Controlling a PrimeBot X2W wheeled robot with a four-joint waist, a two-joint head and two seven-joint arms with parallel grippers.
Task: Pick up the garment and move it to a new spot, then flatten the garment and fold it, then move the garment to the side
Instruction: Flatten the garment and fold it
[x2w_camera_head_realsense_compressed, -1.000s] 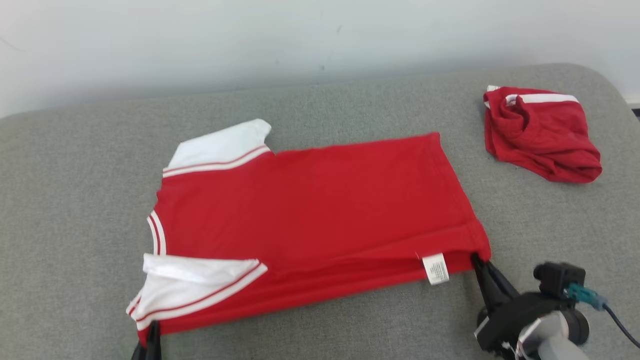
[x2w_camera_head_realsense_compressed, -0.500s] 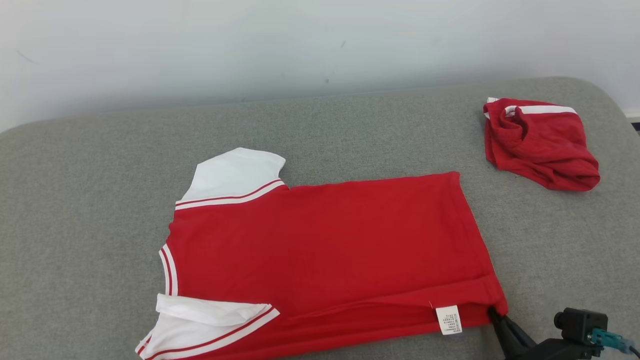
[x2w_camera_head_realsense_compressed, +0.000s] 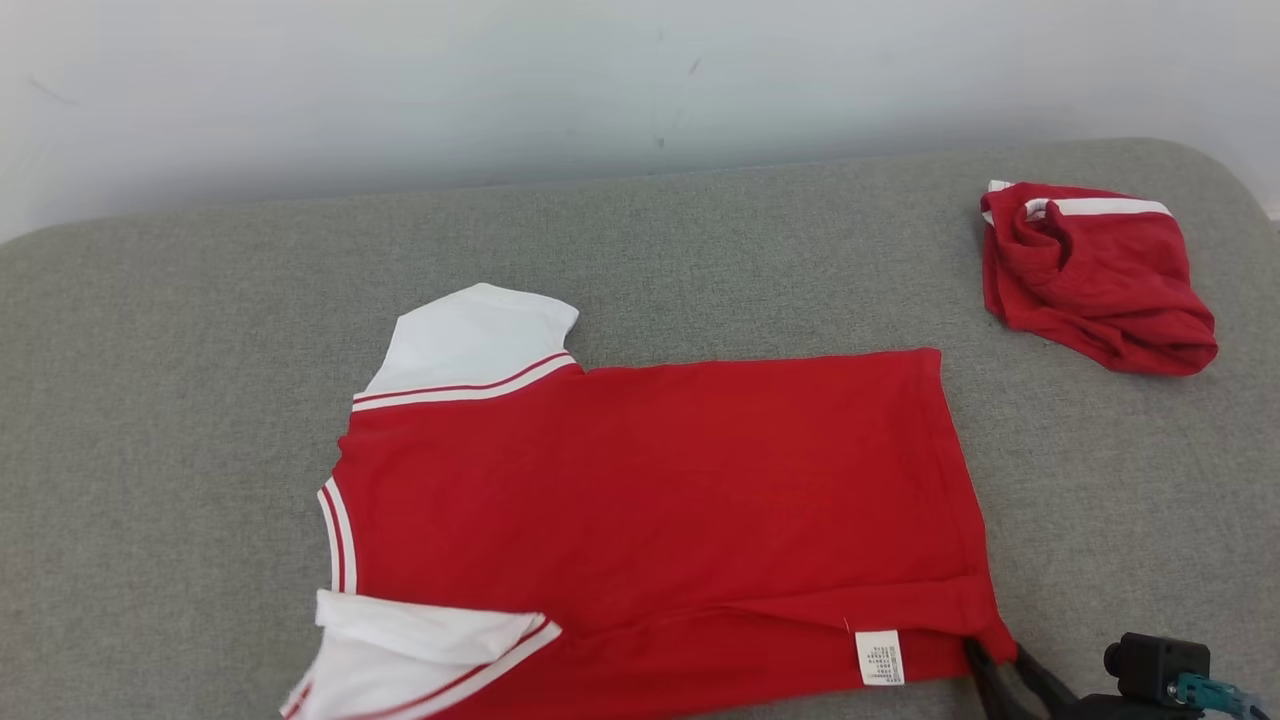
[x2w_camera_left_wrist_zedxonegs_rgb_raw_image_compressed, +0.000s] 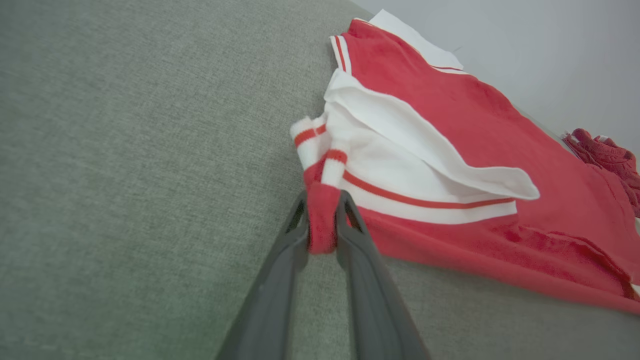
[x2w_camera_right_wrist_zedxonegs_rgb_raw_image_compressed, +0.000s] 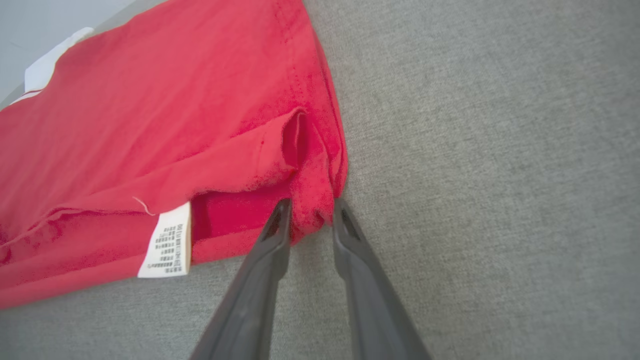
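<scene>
Grey cushion (x2w_camera_head_realsense_compressed: 200, 400) fills your workspace, pale wall (x2w_camera_head_realsense_compressed: 500, 90) behind it, and the garment (x2w_camera_head_realsense_compressed: 650, 480) is laid out across the middle of it: a red shirt lying flat and sideways, collar end towards your left, hem towards your right. Its near long edge is doubled over on itself, with a white label (x2w_camera_right_wrist_zedxonegs_rgb_raw_image_compressed: 167, 242) hanging out of the fold close to the hem. Look at your left gripper (x2w_camera_left_wrist_zedxonegs_rgb_raw_image_compressed: 322, 220): the two dark fingers are close together with a red tab of the near shoulder corner squeezed between the tips, just below the striped cuff of the white sleeve (x2w_camera_left_wrist_zedxonegs_rgb_raw_image_compressed: 400, 145). Your right gripper (x2w_camera_right_wrist_zedxonegs_rgb_raw_image_compressed: 310, 215) sits at the near hem corner, fingers a narrow way apart with the bunched corner between the tips (whether they are actually pinching it, you cannot tell from here). Off at the far right of the cushion, well apart from the shirt, lies a crumpled red bundle (x2w_camera_head_realsense_compressed: 1095, 275) with a white stripe.
</scene>
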